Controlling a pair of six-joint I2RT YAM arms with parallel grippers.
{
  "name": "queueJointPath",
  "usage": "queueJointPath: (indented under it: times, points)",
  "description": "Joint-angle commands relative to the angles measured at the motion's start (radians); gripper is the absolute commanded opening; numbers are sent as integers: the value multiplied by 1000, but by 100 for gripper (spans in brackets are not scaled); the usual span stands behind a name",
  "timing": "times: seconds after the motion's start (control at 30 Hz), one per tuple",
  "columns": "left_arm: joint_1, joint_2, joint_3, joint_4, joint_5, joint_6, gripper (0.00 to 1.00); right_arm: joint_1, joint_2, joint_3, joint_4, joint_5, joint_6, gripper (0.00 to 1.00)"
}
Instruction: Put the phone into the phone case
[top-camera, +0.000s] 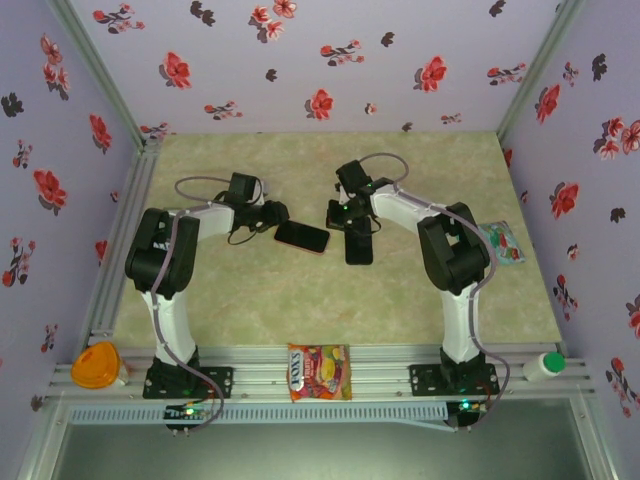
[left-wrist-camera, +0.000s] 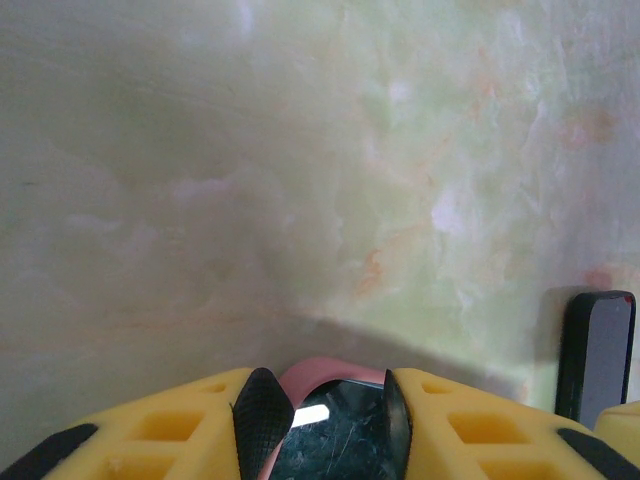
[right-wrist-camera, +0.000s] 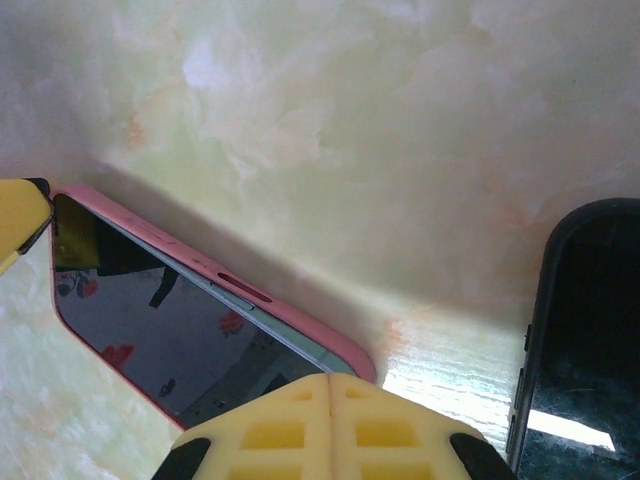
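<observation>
Left claw (left-wrist-camera: 328, 402), half-open, pinches pink-edged phone (left-wrist-camera: 340, 440) by its end, likely steadying it | right claw (right-wrist-camera: 330, 385) closed, empty, black case (right-wrist-camera: 585, 340) just right of it.

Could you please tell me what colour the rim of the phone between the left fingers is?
Pink; the phone shows it best in the right wrist view.

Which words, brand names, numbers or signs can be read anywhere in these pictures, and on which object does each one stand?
None can be quoted.
On the snack packet on the front rail: a white label with dark letters, too blurred to read.
On the small packet beside the right arm: print too small to read.
On the pink-rimmed item and the black item: no text visible.
</observation>
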Motion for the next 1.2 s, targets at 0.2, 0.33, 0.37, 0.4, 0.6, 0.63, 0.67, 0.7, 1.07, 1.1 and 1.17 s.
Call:
queueJointPath:
  times: [0.2, 0.33, 0.37, 0.4, 0.6, 0.63, 0.67, 0.7, 1.07, 1.1, 1.17]
  points:
    - [-9, -17, -19, 5, -1, -1, 41, 16, -7, -31, 9, -14, 20, 0]
    - [-9, -18, -24, 7, -1, -1, 41, 18, -1, -32, 12, -15, 19, 0]
    - [-9, -19, -24, 7, -2, -2, 41, 18, 2, -30, 12, -14, 21, 0]
    - [-9, -20, -24, 7, -2, -2, 41, 17, 5, -31, 13, -17, 21, 0]
    - [-9, -23, -27, 7, -3, -1, 41, 18, 26, -33, 18, -15, 21, 0]
    - [-9, -23, -27, 7, -2, -1, 41, 18, 28, -32, 20, -15, 22, 0]
    - [-9, -23, -27, 7, -2, 0, 41, 17, 33, -32, 18, -14, 20, 0]
    - [-9, -22, -27, 6, -2, -1, 41, 18, 36, -32, 18, -14, 20, 0]
    - [-9, -25, -29, 6, -2, -1, 41, 12, 73, -40, 5, -7, 3, 0]
    - [-9, -25, -29, 7, -3, -1, 41, 13, 75, -42, 1, -8, 2, 0]
    - [-9, -26, -29, 6, -2, -1, 41, 13, 84, -42, -14, -5, -8, 0]
